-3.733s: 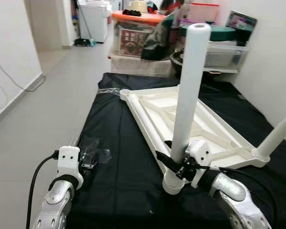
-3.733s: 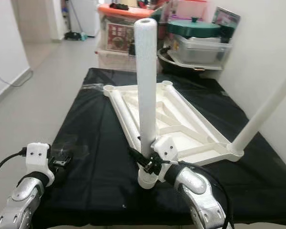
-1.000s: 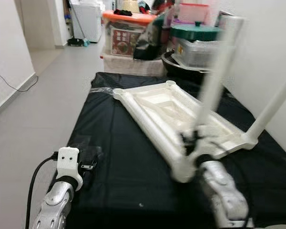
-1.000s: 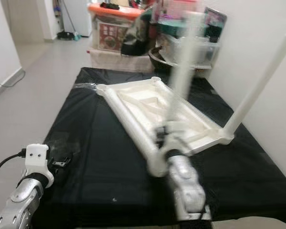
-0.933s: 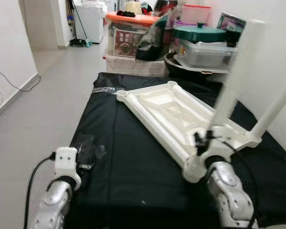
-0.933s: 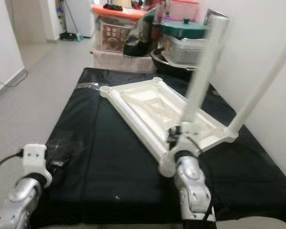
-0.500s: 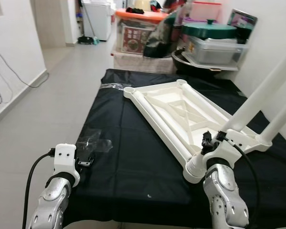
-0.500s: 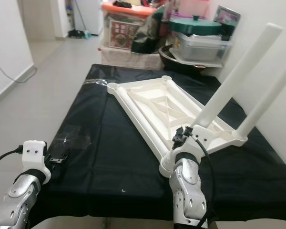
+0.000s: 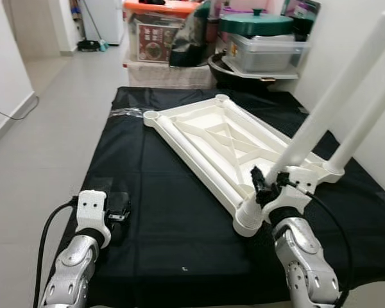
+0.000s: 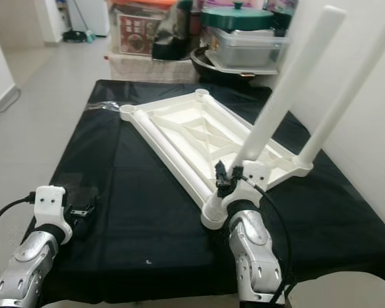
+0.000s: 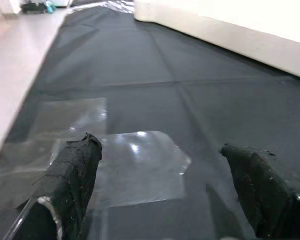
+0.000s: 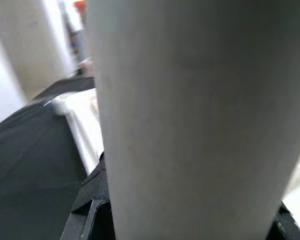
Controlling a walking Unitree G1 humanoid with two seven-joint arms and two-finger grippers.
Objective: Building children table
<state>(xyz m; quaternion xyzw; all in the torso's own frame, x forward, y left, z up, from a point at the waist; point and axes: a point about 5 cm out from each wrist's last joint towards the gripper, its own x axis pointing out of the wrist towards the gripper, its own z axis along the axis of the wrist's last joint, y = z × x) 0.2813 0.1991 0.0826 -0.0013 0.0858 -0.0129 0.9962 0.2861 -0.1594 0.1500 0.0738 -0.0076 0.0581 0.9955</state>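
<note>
Between the right claw's (image 9: 267, 187) clenched fingers, a white plastic tube leg (image 9: 333, 102) leans over the upturned white plastic children's table (image 9: 224, 144); seating it upright comes next. Left claw (image 11: 160, 195) hangs released.

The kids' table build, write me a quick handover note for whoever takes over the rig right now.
Right gripper: shut on the near leg, low down near its socket at the near corner; that leg leans away to the right.
Left gripper: open, idle above a clear plastic bag on the black cloth.
Tabletop: lies upside down on the cloth.
Done: far-right leg stands in its corner.
Left: seat the near leg, then fit the two far corner sockets, which have no legs yet.
</note>
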